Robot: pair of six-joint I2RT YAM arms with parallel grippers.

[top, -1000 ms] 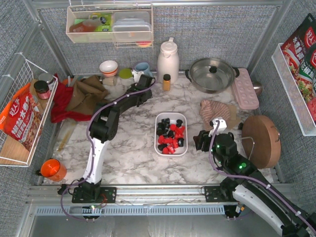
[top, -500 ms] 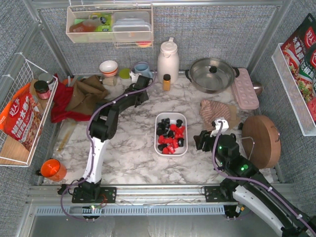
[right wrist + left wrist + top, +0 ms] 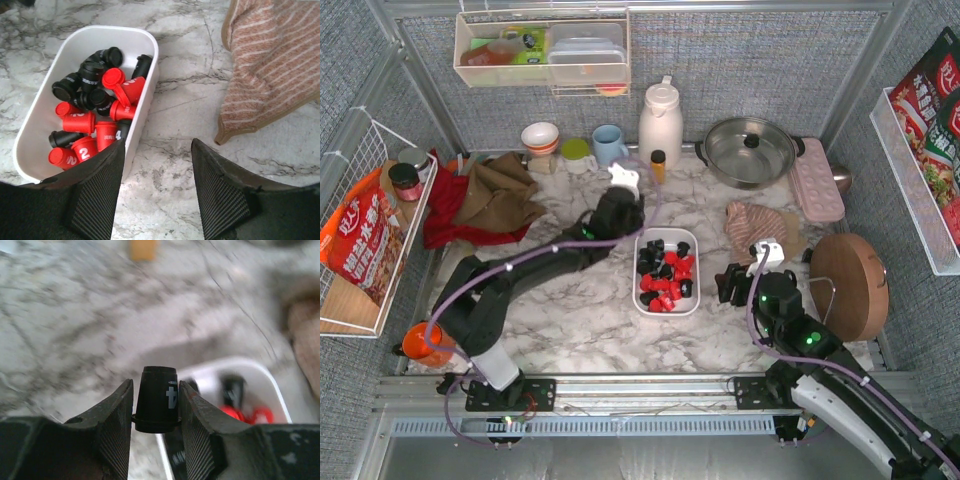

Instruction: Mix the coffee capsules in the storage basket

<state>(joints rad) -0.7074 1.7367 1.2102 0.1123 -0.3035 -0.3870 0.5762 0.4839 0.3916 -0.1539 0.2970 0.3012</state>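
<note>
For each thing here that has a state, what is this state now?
Left arm's fingers, shut on a small black coffee capsule.
Right arm's fingers, open, holding nothing.
Shallow white plastic storage basket, holding red and black capsules, blacks mostly at one end.
Round steel pot, lid on.

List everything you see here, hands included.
White rounded plastic basket: one, table centre.
Small cup-shaped capsules: over a dozen, red and black, in basket.
Tall white jug: one, back.
Lidded steel pot: one, back right.
Small amber bottle: one, beside jug.
Striped cloth: one, pinkish, right of basket.
Pink lidded box: one, far right.
Round wooden board: one, brown, right edge.
Blue mug: one, back.
Orange cup: one, near left.
Left hand: closed on one black capsule, beside basket.
Right hand: open, empty, right of basket.
</note>
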